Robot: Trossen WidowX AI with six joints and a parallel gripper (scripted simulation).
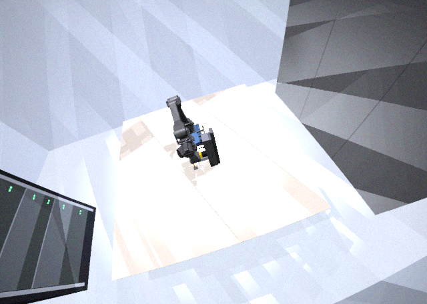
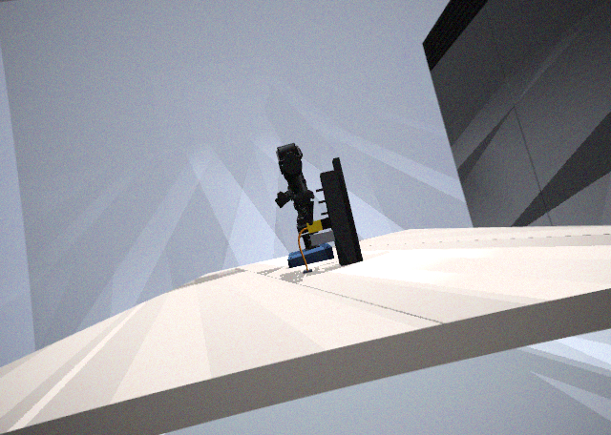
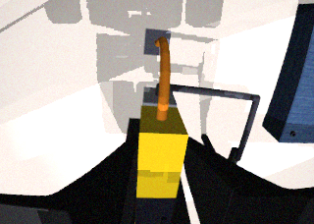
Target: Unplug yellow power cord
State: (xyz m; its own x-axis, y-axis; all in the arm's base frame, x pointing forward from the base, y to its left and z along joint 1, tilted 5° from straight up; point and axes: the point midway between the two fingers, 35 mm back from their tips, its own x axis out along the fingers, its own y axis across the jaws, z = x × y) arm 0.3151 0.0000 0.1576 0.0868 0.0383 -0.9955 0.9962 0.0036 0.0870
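Note:
The yellow plug (image 1: 201,155) (image 2: 314,226) (image 3: 161,152) sits end-on against a dark block (image 2: 326,222) on the side of a tall black upright body (image 1: 212,149) (image 2: 344,218), which looks like the power strip. Whether its prongs are inside is hidden. An orange cord (image 2: 300,248) (image 3: 165,74) runs from the plug's back down to a small dark pad (image 1: 195,167) (image 2: 307,271) (image 3: 150,43) on the table. My gripper (image 3: 160,143) is shut on the plug, one black finger on each side. The fingertips are hard to make out in the top and exterior views.
A blue box (image 1: 197,136) (image 2: 310,256) (image 3: 293,82) lies beside the upright body. A thin dark bracket (image 3: 252,121) stands near my right finger in the wrist view. Several short pegs (image 2: 322,202) stick out above the plug. A grey block (image 2: 323,237) is below it.

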